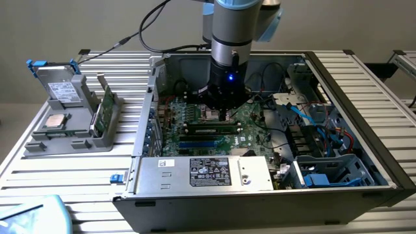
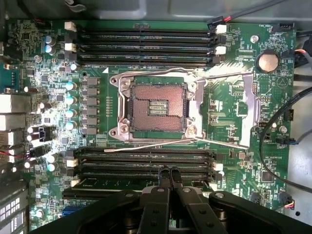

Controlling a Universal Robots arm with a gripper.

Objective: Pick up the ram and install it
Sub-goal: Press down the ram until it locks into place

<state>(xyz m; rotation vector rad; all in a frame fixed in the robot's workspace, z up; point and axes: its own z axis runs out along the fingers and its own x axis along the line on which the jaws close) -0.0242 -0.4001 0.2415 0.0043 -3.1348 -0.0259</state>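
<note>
Computer case (image 1: 364, 146) surrounds pincer (image 1: 223, 117). Motherboard (image 2: 234, 97) beneath. Ram (image 1: 209, 129) seated in slot directly below pincer tips. Pincer fingers together, empty. Ram judged light, stiff, fragile; grip by long edges.

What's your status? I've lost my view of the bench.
Hand shut, nothing in it, low over the motherboard. Ram sits in a slot beside the fingertips. Nothing in the way.

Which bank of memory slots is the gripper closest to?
The bank right at the gripper; the other bank lies beyond the empty processor socket.
</note>
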